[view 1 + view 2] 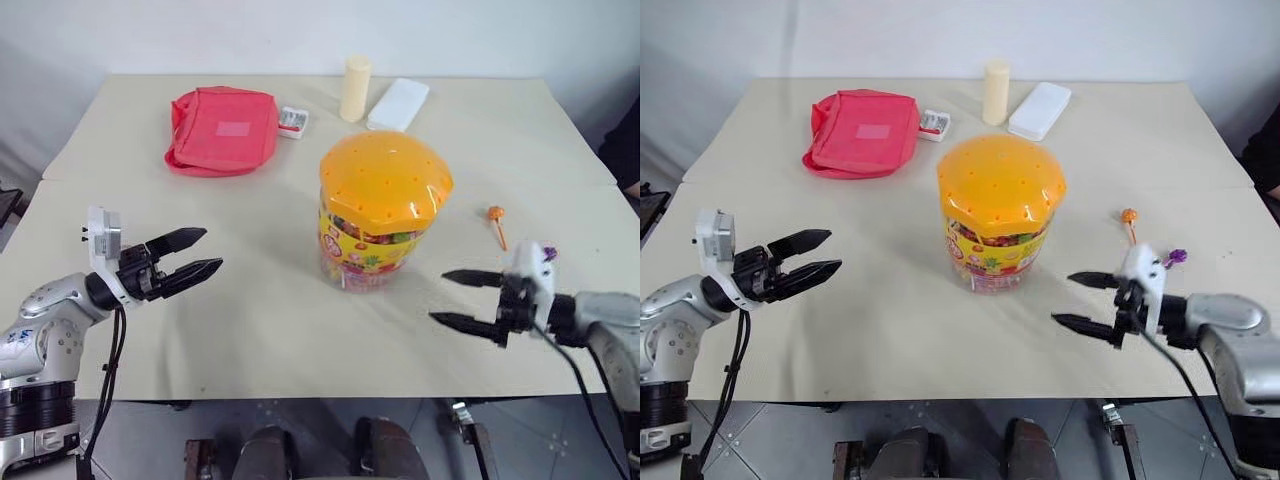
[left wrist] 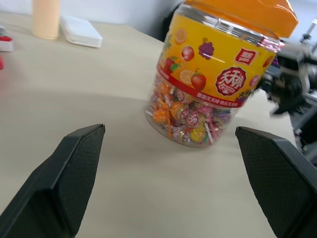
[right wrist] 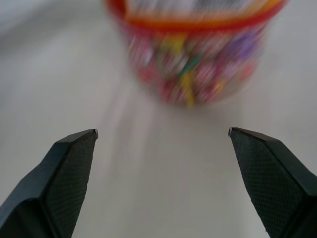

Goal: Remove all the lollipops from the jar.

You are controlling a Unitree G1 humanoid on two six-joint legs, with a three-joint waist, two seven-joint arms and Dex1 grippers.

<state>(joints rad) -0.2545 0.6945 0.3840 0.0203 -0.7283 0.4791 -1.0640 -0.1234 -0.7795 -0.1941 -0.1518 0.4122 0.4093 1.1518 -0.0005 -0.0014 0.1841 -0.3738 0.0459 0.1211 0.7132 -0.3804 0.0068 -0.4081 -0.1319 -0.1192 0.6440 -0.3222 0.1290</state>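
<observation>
Head view, near to far: left gripper [image 1: 200, 254] and right gripper [image 1: 456, 298] hovering over the table [image 1: 270, 330], jaws spread wide, holding nothing. Between them, slightly farther, the jar [image 1: 380, 210], upright, orange lid on. Right of the jar, lying on the table: orange lollipop [image 1: 496, 216]; purple lollipop [image 1: 1177, 257] just behind the right gripper. Farther back: red pouch [image 1: 222, 130], cream cylinder [image 1: 355, 88], white box [image 1: 398, 104].
</observation>
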